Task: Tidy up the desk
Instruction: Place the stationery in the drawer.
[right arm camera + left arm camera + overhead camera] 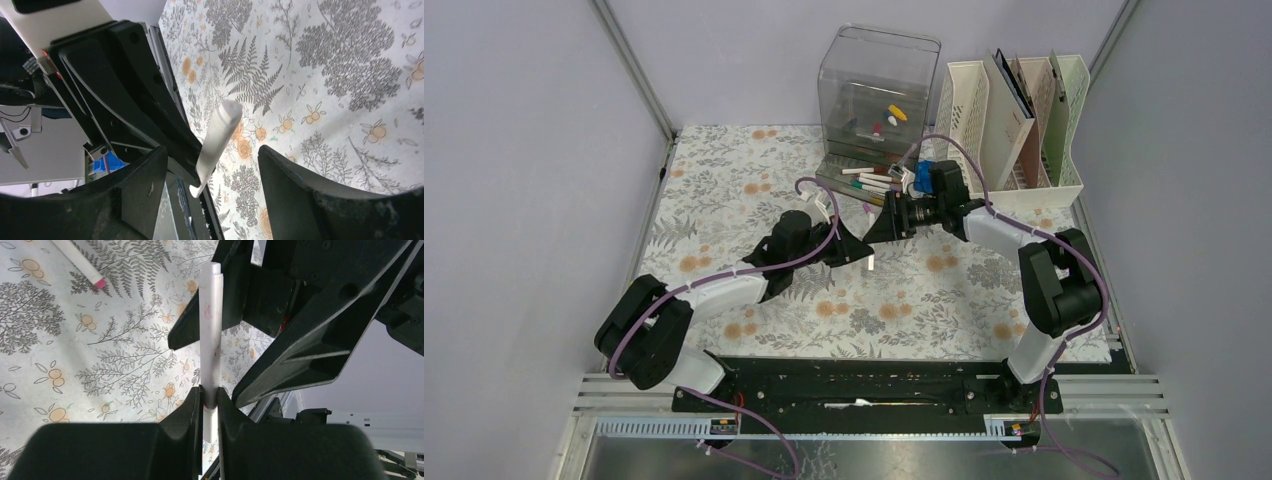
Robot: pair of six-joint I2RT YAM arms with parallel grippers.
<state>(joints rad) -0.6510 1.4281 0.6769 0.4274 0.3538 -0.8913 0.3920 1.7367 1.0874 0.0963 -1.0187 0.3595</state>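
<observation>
The desk has a white cloth with grey ferns and orange flowers. My left gripper is over its middle, shut on a white pen that it holds above the cloth. In the left wrist view the gripper clamps the pen's lower part. My right gripper faces it from the right, open. Its fingers stand on either side of the pen's upper part without closing on it. In the right wrist view the pen sits between the open jaws of the right gripper.
A clear plastic box with small items stands at the back, with several pens lined at its foot. File holders stand at the back right. A pink-tipped marker lies on the cloth. A black rail runs along the near edge.
</observation>
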